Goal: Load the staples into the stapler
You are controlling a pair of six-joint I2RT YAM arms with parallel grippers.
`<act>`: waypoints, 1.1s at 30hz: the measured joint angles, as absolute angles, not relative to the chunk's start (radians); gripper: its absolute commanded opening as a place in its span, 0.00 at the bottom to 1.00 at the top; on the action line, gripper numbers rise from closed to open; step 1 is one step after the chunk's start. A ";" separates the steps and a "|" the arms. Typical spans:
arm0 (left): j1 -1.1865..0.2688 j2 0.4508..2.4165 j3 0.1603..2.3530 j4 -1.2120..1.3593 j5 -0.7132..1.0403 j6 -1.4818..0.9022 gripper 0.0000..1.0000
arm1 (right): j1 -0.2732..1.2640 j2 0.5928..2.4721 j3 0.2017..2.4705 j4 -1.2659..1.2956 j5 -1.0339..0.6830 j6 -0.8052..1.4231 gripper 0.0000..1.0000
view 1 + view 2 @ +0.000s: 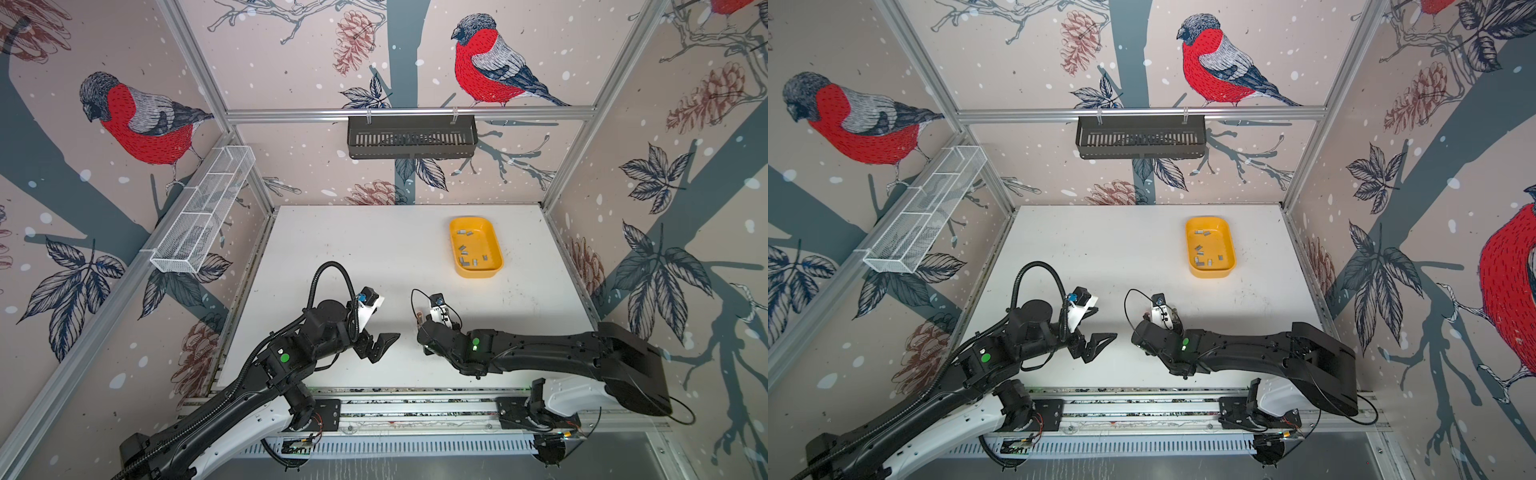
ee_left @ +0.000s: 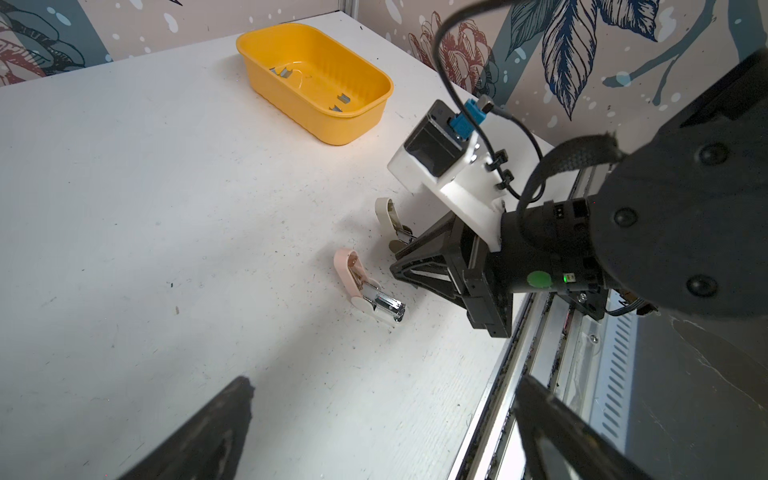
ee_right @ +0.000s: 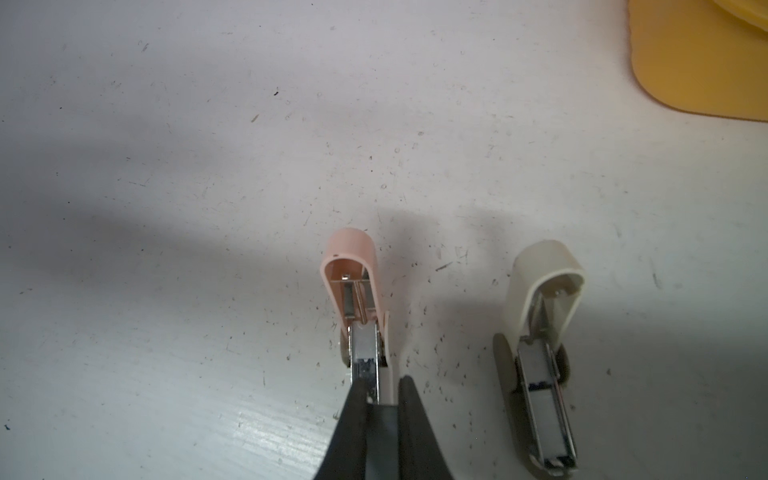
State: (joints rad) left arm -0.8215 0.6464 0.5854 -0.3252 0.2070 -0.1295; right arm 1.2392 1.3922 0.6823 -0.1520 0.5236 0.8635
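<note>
While the right pincer [image 3: 384, 390] is clenched at the metal end of the pink stapler [image 3: 353, 286], I cannot tell if it truly pinches it; a weak hold would let the stapler slide against the cream stapler [image 3: 544, 299] just beside. The staples [image 1: 464, 250] lie in the yellow tray [image 1: 478, 274] near the far right corner of the surface [image 1: 353, 249]. My right arm [image 1: 540, 353] stretches low along the front edge; the left pincer [image 1: 388, 347] hangs released, facing it.

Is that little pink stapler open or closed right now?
Open: the pink stapler has its cover swung back, baring the metal staple channel.
</note>
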 measured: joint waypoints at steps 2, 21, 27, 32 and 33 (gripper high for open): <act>-0.822 0.642 0.583 -0.318 0.207 -0.129 0.98 | 1.245 1.392 0.674 -0.128 0.532 0.861 0.09; -0.820 0.654 0.575 -0.317 0.207 -0.126 0.98 | 1.258 1.485 0.673 -0.020 0.555 0.841 0.07; -0.820 0.655 0.570 -0.315 0.207 -0.126 0.98 | 1.253 1.502 0.674 -0.006 0.545 0.838 0.07; -0.818 0.654 0.569 -0.315 0.208 -0.127 0.98 | 1.247 1.510 0.674 0.001 0.530 0.838 0.07; -0.818 0.654 0.569 -0.315 0.208 -0.127 0.98 | 1.246 1.512 0.673 0.001 0.529 0.838 0.07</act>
State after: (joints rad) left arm -0.8177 0.6544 0.5694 -0.3149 0.2081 -0.1268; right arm 1.2465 1.5124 0.6735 0.0010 0.5293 0.8379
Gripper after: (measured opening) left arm 0.978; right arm 0.133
